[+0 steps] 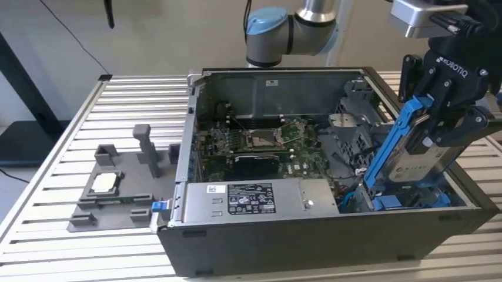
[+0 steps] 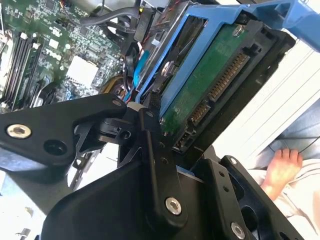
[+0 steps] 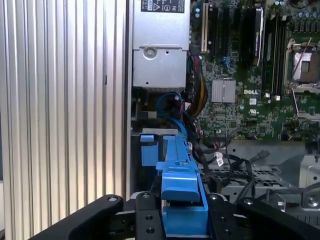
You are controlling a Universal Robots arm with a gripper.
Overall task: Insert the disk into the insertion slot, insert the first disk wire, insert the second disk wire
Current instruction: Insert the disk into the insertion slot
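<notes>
Disk (image 1: 415, 167), clipped in its blue carrier (image 1: 390, 150), was the load. It stood steeply on end at the exterior view's right of the case, with its lower end down among blue fittings near the case's front corner.

The slatted bench (image 1: 133, 100) carried the open computer case (image 1: 314, 241). The motherboard (image 1: 259, 141) lay across the case floor and the grey power supply box (image 1: 251, 200) ran along the near wall. The insertion slot (image 1: 349, 135), a bay with blue fittings, lay just below the tilted disk. I could not tell whether the disk's lower end had entered a bay.

The end effector (image 1: 441, 134) was closed on the disk across its thickness. In the first wrist view its black fingers (image 3: 147, 217) flanked the carrier, 1 on each side. In the second wrist view the green circuit board (image 2: 200, 95) and the connector (image 2: 227, 75) on the disk's underside lay bare, close to the grip.

By my judgement the disk was dense for its size and fully stiff, but easily harmed by a knock or a twist. The plastic carrier looked smooth and a little springy, so it could slip or flex under a light hold. The 2 broad flat faces seemed the right place to grip. That left the connectors free for the 2 wires.
</notes>
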